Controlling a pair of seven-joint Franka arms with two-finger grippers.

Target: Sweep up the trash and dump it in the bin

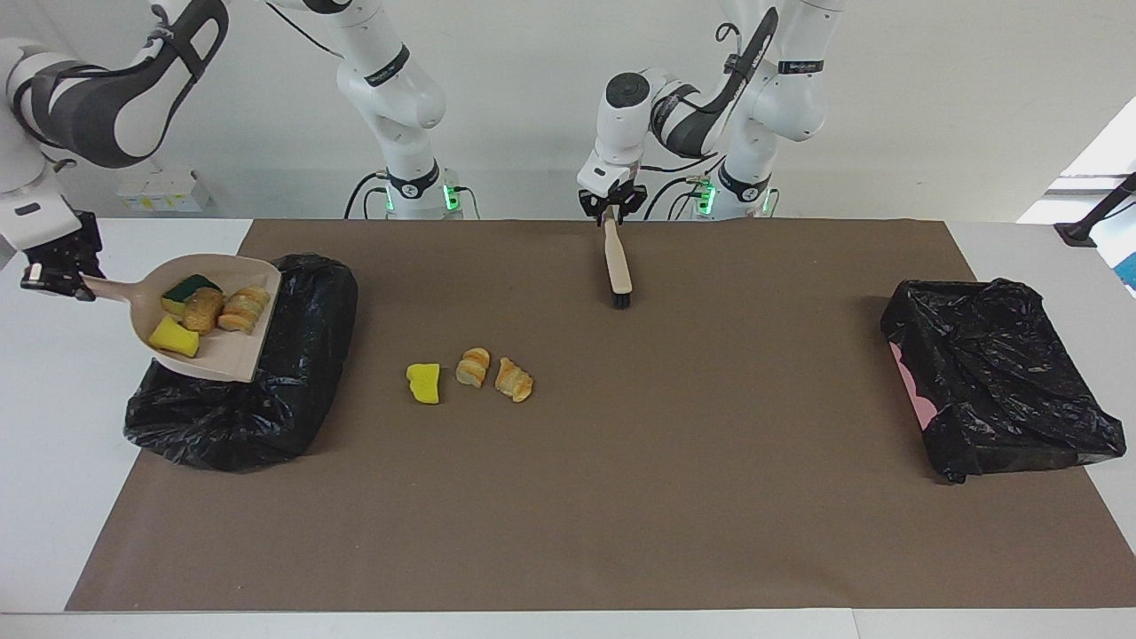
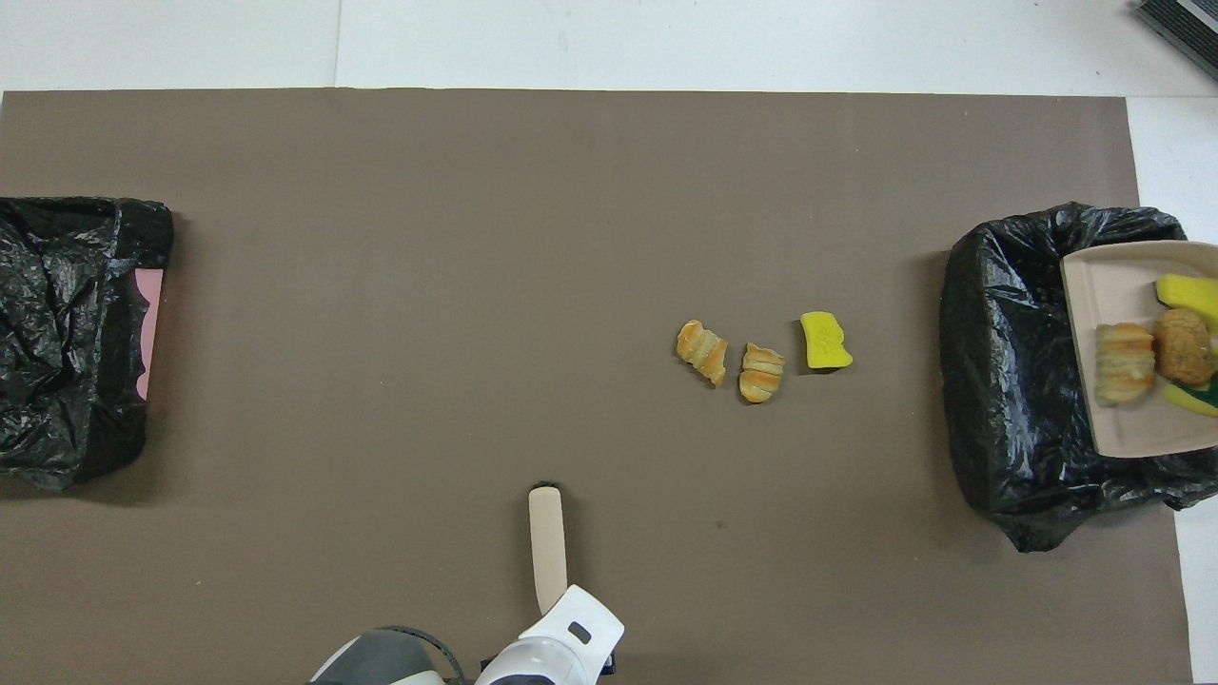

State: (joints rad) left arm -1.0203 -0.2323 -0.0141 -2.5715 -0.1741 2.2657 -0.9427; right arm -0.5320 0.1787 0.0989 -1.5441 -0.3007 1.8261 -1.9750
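we see a table covered by a brown mat (image 1: pixel 621 497) with two white robot arms at its head. the right gripper (image 1: pixel 55 271) is raised above the right arm's end of the table, fingers clamped on the handle of a beige dustpan (image 1: pixel 232 358). the dustpan hangs over a bin lined with a black bag (image 1: pixel 293 390), its open lip pointing toward the middle of the table. part of the trash rides in the pan: a green-sided sponge chunk (image 1: pixel 184 288), a yellow sponge chunk (image 1: pixel 174 336), a brown bread piece (image 1: pixel 203 310) and a striped croissant piece (image 1: pixel 245 308). in the overhead view the pan sits at three o'clock, cut off by the edge.

the other trash lies on the mat in a short row near the middle, apart from the bin: a yellow sponge scrap (image 1: pixel 424 382), a small croissant piece (image 1: pixel 473 366) and a second croissant piece (image 1: pixel 514 380). in the overhead view they lie just toward four o'clock of centre.

the left gripper (image 1: pixel 610 209) is at the edge of the mat nearest the robots, at twelve o'clock in the facing view. a beige brush (image 1: pixel 619 262) hangs from it, black bristles down on the mat. we cannot tell whether its fingers grip the handle or stand apart.

a second black-bagged bin (image 1: pixel 998 390) sits at the left arm's end of the table, with pink showing at one edge.
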